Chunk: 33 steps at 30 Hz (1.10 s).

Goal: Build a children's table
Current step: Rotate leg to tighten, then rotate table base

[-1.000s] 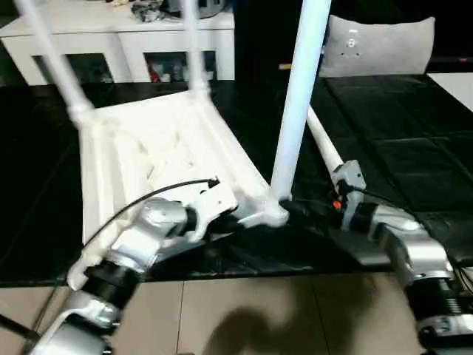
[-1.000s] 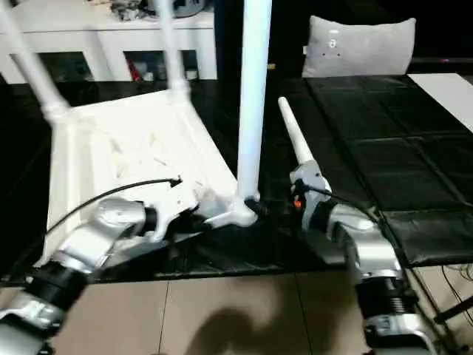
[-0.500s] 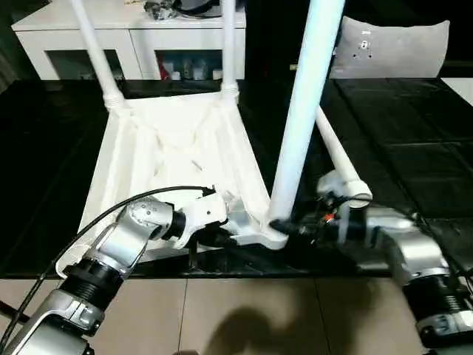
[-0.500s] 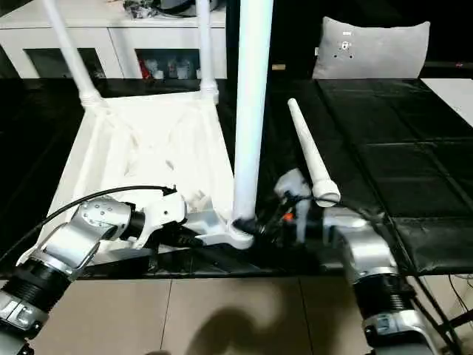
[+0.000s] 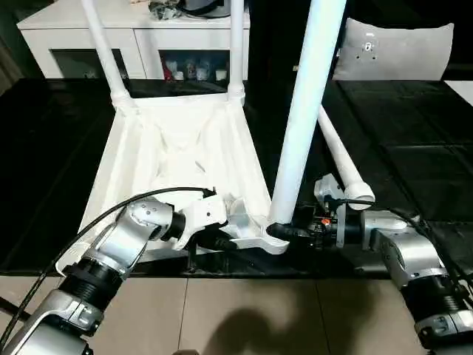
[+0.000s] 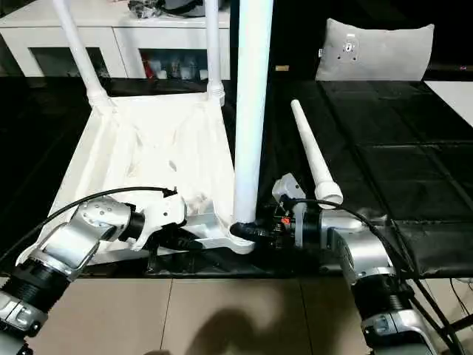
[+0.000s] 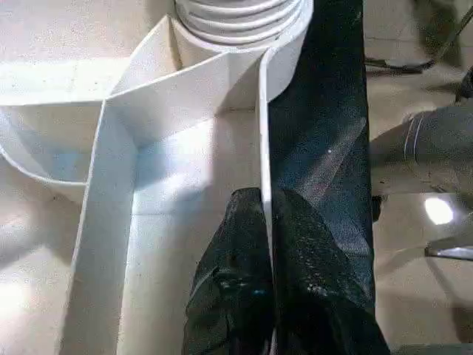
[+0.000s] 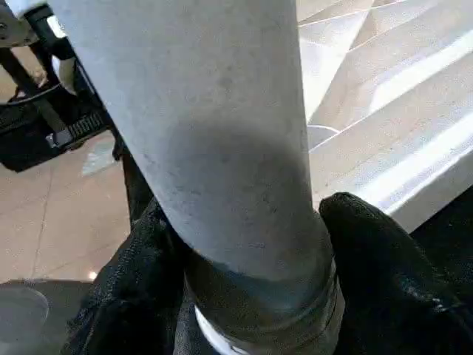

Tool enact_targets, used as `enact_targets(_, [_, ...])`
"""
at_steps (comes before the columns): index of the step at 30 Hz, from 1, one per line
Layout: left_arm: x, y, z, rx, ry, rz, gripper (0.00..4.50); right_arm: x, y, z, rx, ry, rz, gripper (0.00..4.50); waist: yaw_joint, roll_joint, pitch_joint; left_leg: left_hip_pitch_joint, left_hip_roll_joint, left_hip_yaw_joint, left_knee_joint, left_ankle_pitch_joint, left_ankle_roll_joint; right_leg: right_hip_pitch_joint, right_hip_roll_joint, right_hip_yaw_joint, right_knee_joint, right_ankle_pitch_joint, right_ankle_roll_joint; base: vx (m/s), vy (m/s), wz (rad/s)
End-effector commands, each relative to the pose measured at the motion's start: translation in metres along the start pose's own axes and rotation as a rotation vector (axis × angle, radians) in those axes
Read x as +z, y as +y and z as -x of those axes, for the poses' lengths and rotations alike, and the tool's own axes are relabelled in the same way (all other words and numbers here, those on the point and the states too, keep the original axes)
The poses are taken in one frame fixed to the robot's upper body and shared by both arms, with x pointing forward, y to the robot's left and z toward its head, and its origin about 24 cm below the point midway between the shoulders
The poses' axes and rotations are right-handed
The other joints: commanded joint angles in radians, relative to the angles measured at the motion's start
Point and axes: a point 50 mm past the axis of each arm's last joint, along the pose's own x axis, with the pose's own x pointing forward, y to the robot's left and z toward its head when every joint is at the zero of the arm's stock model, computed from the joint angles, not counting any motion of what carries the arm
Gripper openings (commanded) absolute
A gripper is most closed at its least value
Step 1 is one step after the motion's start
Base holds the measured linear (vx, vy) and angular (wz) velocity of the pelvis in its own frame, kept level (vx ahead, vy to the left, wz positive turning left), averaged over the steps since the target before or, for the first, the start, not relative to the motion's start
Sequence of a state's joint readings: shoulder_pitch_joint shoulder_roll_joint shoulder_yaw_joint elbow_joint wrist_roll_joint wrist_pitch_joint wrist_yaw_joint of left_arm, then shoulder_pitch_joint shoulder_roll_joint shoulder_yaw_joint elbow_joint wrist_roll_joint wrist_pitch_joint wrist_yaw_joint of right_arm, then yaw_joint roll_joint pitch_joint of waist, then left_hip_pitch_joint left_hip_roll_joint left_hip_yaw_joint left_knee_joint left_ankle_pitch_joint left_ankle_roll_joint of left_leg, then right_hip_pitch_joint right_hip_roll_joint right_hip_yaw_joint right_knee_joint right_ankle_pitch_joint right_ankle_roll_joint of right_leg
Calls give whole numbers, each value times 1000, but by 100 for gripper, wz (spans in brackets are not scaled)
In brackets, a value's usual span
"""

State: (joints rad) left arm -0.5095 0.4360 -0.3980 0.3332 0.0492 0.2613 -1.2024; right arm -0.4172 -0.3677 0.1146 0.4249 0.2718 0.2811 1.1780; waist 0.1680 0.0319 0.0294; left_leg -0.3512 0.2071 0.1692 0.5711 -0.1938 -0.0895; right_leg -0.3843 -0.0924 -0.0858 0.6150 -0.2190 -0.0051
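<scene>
table top [image 5: 177, 148]: upside down, rim pinched by left gripper [image 7: 266, 222]
near leg [image 6: 251, 111]: upright, base clamped in right gripper [image 8: 244, 296]

Dim room, glare on white plastic (wrist views soft).

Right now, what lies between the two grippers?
The upright leg in the tabletop's near corner socket, in the eye views: right gripper clamps its base, left gripper pinches the rim.
</scene>
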Motion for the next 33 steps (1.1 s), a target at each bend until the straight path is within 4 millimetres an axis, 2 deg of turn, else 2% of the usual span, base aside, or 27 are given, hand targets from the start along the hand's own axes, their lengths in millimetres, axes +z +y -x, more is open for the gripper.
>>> enact_targets(1, [-10,-9,-16,-24,32,80,0,-12,2,-12,-80,-12,-70,254,-6,-7,-52,-4,24,0,-55,-79,54,48,-56,47,-57,-13,-235,0,0,0])
enact_targets(2, [-6,-7,-20,15,5,122,0,-13,-1,-18,-159,-29,-97,253,-11,-5,-46,0,23,0,-63,-135,31,46,-57,46,-69,-100,-222,0,0,0])
enact_targets(3, [-6,-7,-20,15,5,122,0,-13,-1,-18,-159,-29,-97,252,-11,-5,-46,0,23,0,-63,-135,31,46,-57,46,-69,-100,-222,0,0,0])
enact_targets(4, [1,-2,-27,88,-34,184,0,-15,-8,-25,-275,-45,-126,252,-15,-6,-44,-1,20,-3,-66,-166,18,50,-59,46,-76,-173,-200,0,0,0])
enact_targets(5, [7,3,-31,144,-70,245,0,-15,-12,-29,-346,-59,-147,252,-25,-4,-39,3,21,-2,-71,-195,1,43,-60,47,-84,-236,-190,-55,0,-3])
enact_targets(6, [14,9,-36,199,-113,294,0,-14,-16,-34,-422,-80,-173,252,-35,0,-36,3,18,-5,-74,-236,-19,43,-61,45,-89,-321,-175,-55,0,-3])
enact_targets(7, [14,9,-36,199,-113,294,0,-14,-16,-34,-422,-80,-173,252,-39,-4,-36,1,15,-7,-76,-243,-24,46,-60,44,-95,-353,-161,-64,3,-7])
enact_targets(8, [23,18,-43,285,-160,354,0,-14,-24,-40,-554,-108,-244,252,-42,-7,-40,4,15,-9,-78,-248,-21,46,-60,44,-100,-375,-140,0,0,0])
enact_targets(9, [24,18,-43,287,-161,356,0,-14,-24,-40,-557,-109,-246,252,-51,-2,-37,0,14,-7,-76,-248,-21,43,-58,47,-99,-365,-142,0,0,0])
enact_targets(10, [31,25,-48,354,-175,362,0,-14,-26,-45,-629,-106,-283,252,-55,-5,-39,3,14,-9,-77,-250,-22,43,-57,45,-102,-362,-141,0,0,0])
enact_targets(11, [31,25,-48,354,-175,362,0,-14,-26,-45,-629,-106,-283,252,-59,-3,-39,5,10,-7,-75,-249,-18,38,-53,46,-104,-352,-139,0,0,0])
enact_targets(14, [42,30,-54,418,-179,311,0,-13,-25,-50,-647,-140,-291,252,-53,-3,-42,0,11,-5,-72,-217,7,41,-52,49,-101,-289,-141,0,0,0])
enact_targets(15, [43,30,-55,421,-177,309,0,-13,-25,-50,-654,-145,-295,287,-50,-5,-44,0,11,-5,-71,-204,10,42,-52,48,-100,-270,-142,0,0,0])
enact_targets(16, [43,29,-55,420,-169,289,0,-13,-25,-50,-658,-150,-298,308,-48,1,-47,-2,12,-5,-69,-178,16,43,-53,50,-93,-221,-154,0,0,0])
enact_targets(17, [44,29,-56,421,-160,272,0,-14,-25,-49,-665,-155,-303,324,-49,0,-47,-4,12,-4,-68,-168,23,44,-52,49,-92,-194,-162,0,0,0])
enact_targets(20, [38,30,-57,423,-125,237,0,-14,-25,-47,-680,-170,-300,344,-49,5,-50,-6,14,-5,-66,-151,34,46,-50,47,-84,-132,-181,0,0,0])
enact_targets(21, [38,30,-57,424,-122,234,0,-13,-25,-47,-683,-172,-296,356,-49,8,-50,-6,13,-5,-65,-150,36,45,-50,47,-86,-129,-181,0,0,0])
enact_targets(23, [36,31,-56,429,-109,202,0,-11,-26,-44,-690,-189,-280,370,-50,5,-48,-7,12,-3,-67,-169,32,46,-51,47,-90,-155,-174,0,0,0])
enact_targets(25, [34,32,-55,434,-97,184,0,-9,-26,-41,-688,-215,-285,388,-50,6,-46,-7,13,-4,-70,-183,29,45,-52,47,-92,-186,-167,0,0,0])
enact_targets(26, [33,34,-54,447,-89,184,0,-8,-25,-36,-691,-241,-305,400,-49,-4,-45,-5,14,-3,-71,-191,31,44,-53,47,-95,-213,-160,0,0,0])
enact_targets(28, [33,35,-54,451,-105,210,0,-7,-25,-31,-693,-258,-297,409,-44,-1,-43,-2,15,-2,-72,-198,31,41,-55,50,-99,-245,-145,0,0,0])
enact_targets(29, [35,35,-54,440,-126,230,43,-7,-22,-27,-677,-261,-289,421,-45,-1,-41,-7,15,-4,-75,-198,30,44,-55,49,-100,-259,-140,0,0,0])
enact_targets(30, [36,35,-54,428,-145,238,54,-7,-19,-24,-647,-261,-293,432,-43,-5,-41,-5,16,-4,-76,-199,31,43,-55,49,-101,-270,-131,0,0,0])
enact_targets(33, [40,37,-53,455,-197,221,61,-6,-14,-16,-649,-236,-247,448,-40,-2,-42,-7,16,-6,-75,-192,31,42,-54,50,-100,-252,-129,0,0,0])
